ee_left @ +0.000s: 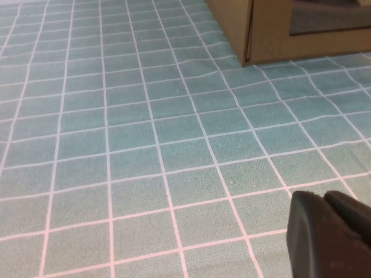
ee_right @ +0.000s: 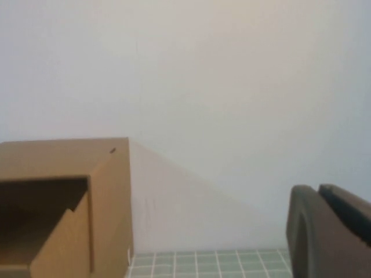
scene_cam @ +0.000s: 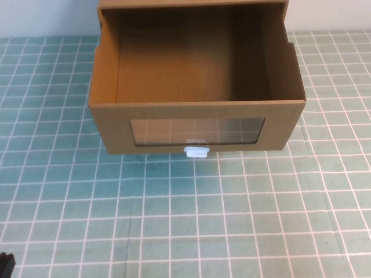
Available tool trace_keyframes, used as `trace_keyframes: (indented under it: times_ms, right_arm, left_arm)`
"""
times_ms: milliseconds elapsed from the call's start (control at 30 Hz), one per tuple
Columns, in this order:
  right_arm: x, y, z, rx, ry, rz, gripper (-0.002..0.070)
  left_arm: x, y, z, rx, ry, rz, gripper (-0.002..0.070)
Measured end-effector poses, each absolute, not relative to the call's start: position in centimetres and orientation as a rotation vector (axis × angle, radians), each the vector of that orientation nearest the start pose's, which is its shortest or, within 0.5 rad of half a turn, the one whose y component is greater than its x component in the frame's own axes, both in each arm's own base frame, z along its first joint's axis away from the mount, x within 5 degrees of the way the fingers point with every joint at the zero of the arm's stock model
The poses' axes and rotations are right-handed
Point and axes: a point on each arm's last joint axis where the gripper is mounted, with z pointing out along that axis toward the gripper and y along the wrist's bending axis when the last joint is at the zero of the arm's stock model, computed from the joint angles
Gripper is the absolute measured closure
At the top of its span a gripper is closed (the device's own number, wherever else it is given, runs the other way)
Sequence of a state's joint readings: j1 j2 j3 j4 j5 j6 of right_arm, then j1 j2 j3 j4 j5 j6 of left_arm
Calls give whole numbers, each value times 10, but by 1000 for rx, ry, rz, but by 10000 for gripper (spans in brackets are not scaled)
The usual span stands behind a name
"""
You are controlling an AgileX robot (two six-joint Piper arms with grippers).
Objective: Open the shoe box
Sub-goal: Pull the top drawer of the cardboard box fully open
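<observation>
Pictured on the teal checked cloth (scene_cam: 174, 220): the shoe box (scene_cam: 116, 124), brown cardboard, with its drawer (scene_cam: 174, 63) drawn forward out of the outer sleeve (scene_cam: 191, 4) and open at the top. Across the drawer's front, a clear window (scene_cam: 197, 132); just beneath it at the middle, a small white pull tab (scene_cam: 196, 152), apart from both grippers. Low over the grid at the cloth's near left corner, the left gripper (ee_left: 324, 202), its two dark fingers (ee_left: 307, 231) pressed together and holding nothing. Well beyond those fingertips and off toward the robot's right, the box's near corner, standing on the cloth and clear of any contact. Raised and aimed at the pale wall (ee_right: 203, 75), the right gripper (ee_right: 319, 194), out of the high view, its fingers likewise closed and empty. Ahead of those fingers and off to one side, well apart from them, the upper corner of the sleeve and the shadowed opening where the drawer emerges. Between the right gripper's fingertips and the cardboard, only a strip of checked cloth at the foot of the wall.
</observation>
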State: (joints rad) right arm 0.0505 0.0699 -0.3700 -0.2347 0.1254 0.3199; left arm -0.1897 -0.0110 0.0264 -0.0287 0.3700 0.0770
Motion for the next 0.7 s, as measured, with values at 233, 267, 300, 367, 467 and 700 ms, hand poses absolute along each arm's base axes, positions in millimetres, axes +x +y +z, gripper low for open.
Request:
trace_keyframes:
  times_ms: [233, 267, 300, 367, 467, 700]
  right_arm:
    - [50, -2, 237, 101, 1421, 71, 689]
    - [52, -2, 228, 108, 1448, 68, 689]
    - [54, -2, 218, 114, 1478, 65, 689]
    - [56, -3, 205, 122, 1517, 62, 689]
    - [57, -4, 199, 135, 1570, 52, 689]
    - [55, -7, 184, 155, 1732, -6, 689]
  left_arm:
    - [52, -11, 172, 230, 1856, -106, 680]
    - [52, -11, 172, 231, 1856, -104, 680]
    - [52, -11, 172, 231, 1856, -105, 680]
    - [52, -11, 172, 231, 1856, -105, 680]
    - [52, -11, 172, 231, 1856, -105, 680]
    - [52, -11, 172, 231, 1856, -105, 680]
